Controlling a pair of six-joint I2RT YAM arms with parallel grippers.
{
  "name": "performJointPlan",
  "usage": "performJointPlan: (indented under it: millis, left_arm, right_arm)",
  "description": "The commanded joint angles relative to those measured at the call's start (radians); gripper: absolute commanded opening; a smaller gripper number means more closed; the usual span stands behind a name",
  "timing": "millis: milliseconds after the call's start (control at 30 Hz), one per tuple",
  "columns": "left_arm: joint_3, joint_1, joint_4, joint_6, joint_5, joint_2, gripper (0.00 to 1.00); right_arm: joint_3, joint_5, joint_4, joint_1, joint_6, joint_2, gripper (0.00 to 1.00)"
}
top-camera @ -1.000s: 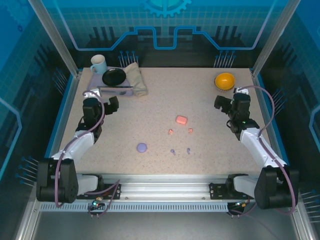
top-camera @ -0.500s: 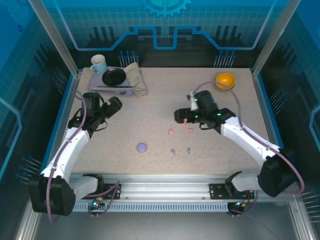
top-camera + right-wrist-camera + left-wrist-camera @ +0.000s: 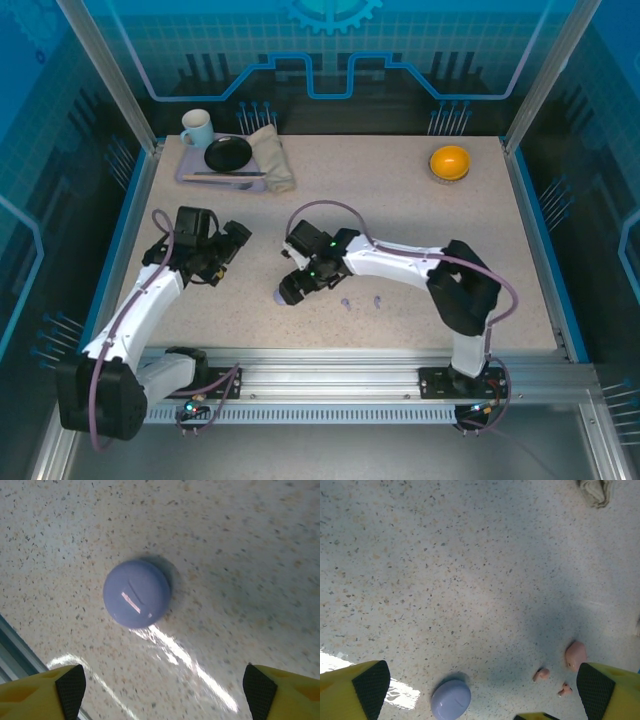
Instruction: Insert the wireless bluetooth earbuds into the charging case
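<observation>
Nothing is seated yet: my right jaws hang wide apart and empty over the closed purple case (image 3: 136,600) near the worktop's (image 3: 400,200) near edge, my left jaws gape empty, and the purple earbuds (image 3: 345,301) and pink earbuds (image 3: 541,674) lie loose to its right.

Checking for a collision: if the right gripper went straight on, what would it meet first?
Likely the purple case on the table, ahead of the open right gripper; depth is unclear.
</observation>
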Motion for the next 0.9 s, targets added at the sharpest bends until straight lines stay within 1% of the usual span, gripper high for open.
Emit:
performJointPlan:
  millis: [0, 267, 533, 867]
  left_arm:
    - [0.065, 0.017, -0.04, 0.009, 0.023, 0.039, 0.99]
    - [0.113, 0.093, -0.042, 0.043, 0.051, 0.084, 0.99]
    - [0.145, 0.15, -0.042, 0.053, 0.1, 0.109, 0.99]
    - [0.167, 0.167, -0.047, 0.06, 0.116, 0.117, 0.99]
  right_arm:
    - [0.086, -0.061, -0.063, 0.009, -0.05, 0.074, 0.84]
    - [0.188, -0.087, -0.125, 0.025, -0.116, 0.189, 0.81]
    - [0.276, 0.004, -0.199, 0.068, -0.177, 0.261, 0.81]
    - [0.344, 0.079, -0.235, 0.076, -0.203, 0.313, 0.79]
